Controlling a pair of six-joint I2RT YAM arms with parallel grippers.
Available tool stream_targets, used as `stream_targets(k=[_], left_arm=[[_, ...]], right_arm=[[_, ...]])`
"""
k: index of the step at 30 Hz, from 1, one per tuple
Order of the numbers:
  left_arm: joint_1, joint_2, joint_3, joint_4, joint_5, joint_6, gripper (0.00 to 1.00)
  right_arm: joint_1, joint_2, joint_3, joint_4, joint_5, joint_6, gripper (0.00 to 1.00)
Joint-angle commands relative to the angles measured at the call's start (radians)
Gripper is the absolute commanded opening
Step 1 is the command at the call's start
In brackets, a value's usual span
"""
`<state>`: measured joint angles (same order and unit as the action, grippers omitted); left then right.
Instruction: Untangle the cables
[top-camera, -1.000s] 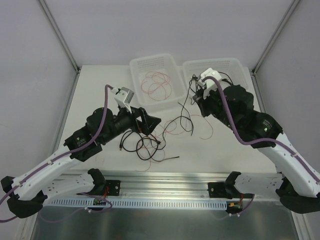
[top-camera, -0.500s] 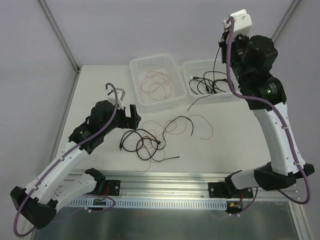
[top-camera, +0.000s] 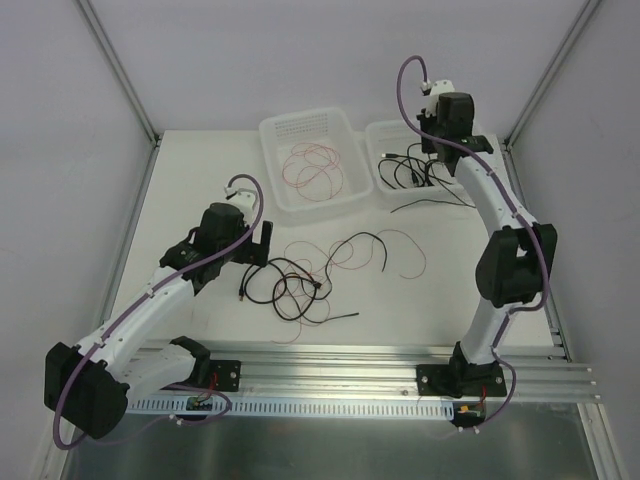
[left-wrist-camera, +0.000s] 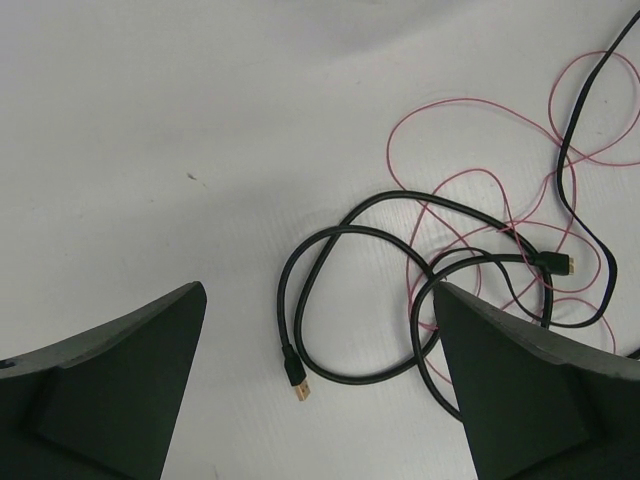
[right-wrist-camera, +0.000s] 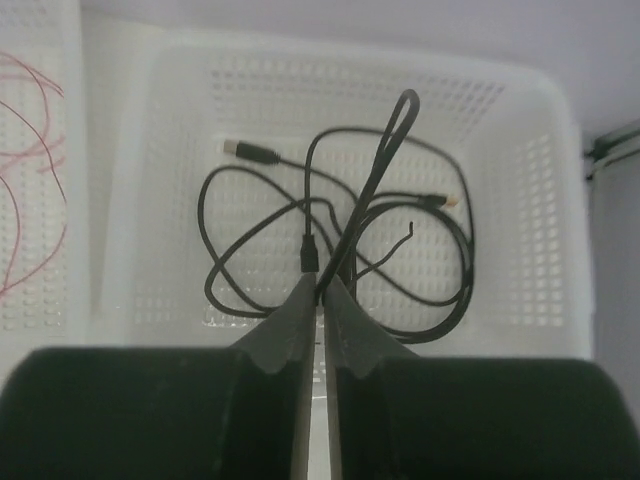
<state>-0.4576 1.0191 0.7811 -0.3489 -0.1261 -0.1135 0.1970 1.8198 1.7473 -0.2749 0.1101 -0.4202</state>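
Table's (top-camera: 200, 180) tangled cables (left-wrist-camera: 295, 378) run off-frame; right claw (right-wrist-camera: 318, 285) releases another.

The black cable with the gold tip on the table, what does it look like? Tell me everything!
The black cable is thin, round and rubbery-looking, with a small plug ending in a gold-coloured tip. It lies flat on the white table in loose loops, tangled with a fine red wire. The open left pincer hovers above; nothing grips it.

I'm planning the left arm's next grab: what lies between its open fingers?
In the left wrist view, a loop of black cable and its gold-tipped plug lie on the table between the fingers of the left gripper, crossed by red wire.
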Motion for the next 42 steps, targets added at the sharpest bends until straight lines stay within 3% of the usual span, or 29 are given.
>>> stream_targets(k=[1, 4, 5, 9, 12, 17, 19, 24, 30, 42], left_arm=[[0.005, -0.002, -0.003, 0.028, -0.047, 0.041, 0.99], [0.004, 0.012, -0.002, 0.027, -0.049, 0.044, 0.99], [0.004, 0.018, -0.002, 0.028, -0.052, 0.046, 0.99], [0.004, 0.024, -0.003, 0.027, -0.046, 0.043, 0.99], [0.004, 0.027, 0.001, 0.021, -0.044, 0.043, 0.99], [0.004, 0.024, 0.0, 0.014, -0.041, 0.041, 0.99], [0.004, 0.021, 0.001, 0.013, -0.04, 0.041, 0.99], [0.004, 0.015, 0.001, 0.01, -0.027, 0.048, 0.99], [0.004, 0.015, 0.0, 0.008, -0.035, 0.061, 0.99], [0.004, 0.067, 0.006, 0.005, -0.027, 0.08, 0.99]], right_arm=[[-0.014, 0.033, -0.005, 0.025, -0.038, 0.106, 0.14], [-0.024, 0.05, -0.018, -0.023, -0.036, 0.136, 0.37], [-0.024, 0.038, -0.026, -0.029, -0.041, 0.139, 0.52], [-0.033, -0.066, -0.092, -0.044, -0.039, 0.165, 0.7], [-0.067, -0.163, -0.184, -0.041, -0.032, 0.22, 0.71], [-0.229, -0.328, -0.43, 0.027, -0.064, 0.374, 0.71], [-0.333, -0.359, -0.504, 0.068, -0.173, 0.455, 0.71], [-0.548, -0.357, -0.727, 0.374, -0.465, 0.584, 0.71], [-0.649, -0.214, -0.724, 0.545, -0.664, 0.614, 0.72], [-0.657, -0.04, -0.546, 0.413, -0.825, 0.327, 0.73]])
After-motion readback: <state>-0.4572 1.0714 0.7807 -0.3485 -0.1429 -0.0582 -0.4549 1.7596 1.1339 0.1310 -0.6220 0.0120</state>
